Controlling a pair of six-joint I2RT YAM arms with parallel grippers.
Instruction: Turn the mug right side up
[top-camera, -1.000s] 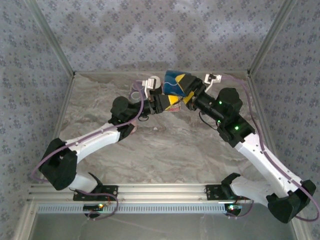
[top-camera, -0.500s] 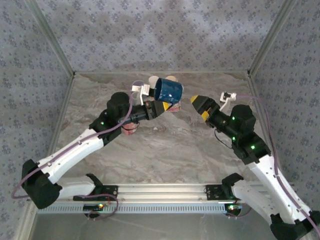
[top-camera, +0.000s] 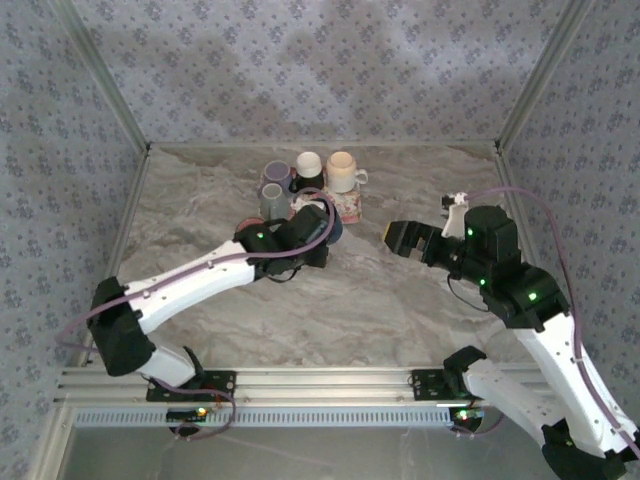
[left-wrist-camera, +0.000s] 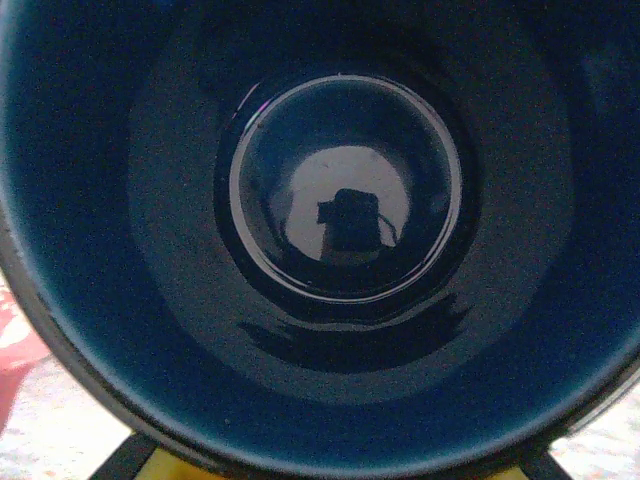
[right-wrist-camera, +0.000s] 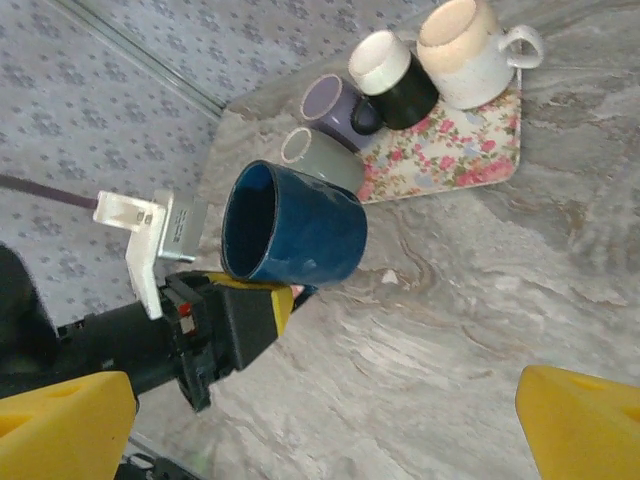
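Note:
The blue mug (right-wrist-camera: 295, 240) is in my left gripper (right-wrist-camera: 290, 295), which is shut on its lower side close to the rim, and it hangs low over the marble table (top-camera: 380, 300). It is tilted, with its mouth turned toward the left wrist. The left wrist view looks straight into the mug (left-wrist-camera: 345, 190), down to its glossy bottom, and a yellow finger pad (left-wrist-camera: 160, 468) shows at the lower edge. From above, the left gripper (top-camera: 320, 238) covers most of the mug (top-camera: 335, 228). My right gripper (top-camera: 400, 240) stands open to the mug's right, apart from it, with nothing between its yellow fingers (right-wrist-camera: 60, 425).
A floral tray (top-camera: 348, 210) lies at the back just behind the held mug, with a cream mug (top-camera: 342, 170) and a black-and-white mug (top-camera: 308, 168) on it. A purple mug (top-camera: 273, 178) and a grey mug (top-camera: 272, 200) stand by its left edge. Patterned walls enclose the table.
One second ago the left gripper held the raised mug. The right gripper drew back to the right. The left arm has turned the mug and lowered it in front of the tray.

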